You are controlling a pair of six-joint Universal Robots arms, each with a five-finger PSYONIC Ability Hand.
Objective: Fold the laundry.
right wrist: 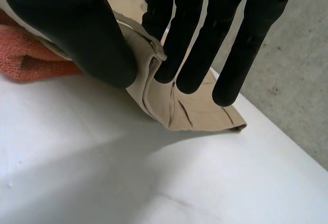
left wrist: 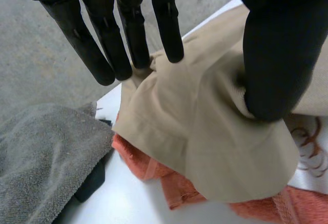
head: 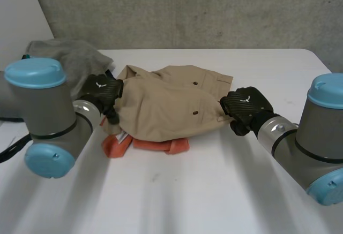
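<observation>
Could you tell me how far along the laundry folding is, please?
Nothing looks neatly folded yet. In hand: the left hand and right hand each pinch an opposite end of the tan garment, lying rumpled over the orange towel. Left: folding it, the orange towel and the heaped grey towel.

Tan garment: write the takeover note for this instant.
Left hand: pinches the tan garment at its edge nearest the grey towel, thumb against straight fingers.
Right hand: pinches the opposite edge the same way.
The garment lies bunched over an orange cloth on the white table.
Done: no neat fold visible.
Left: fold the garment, orange cloth and grey towel.
</observation>
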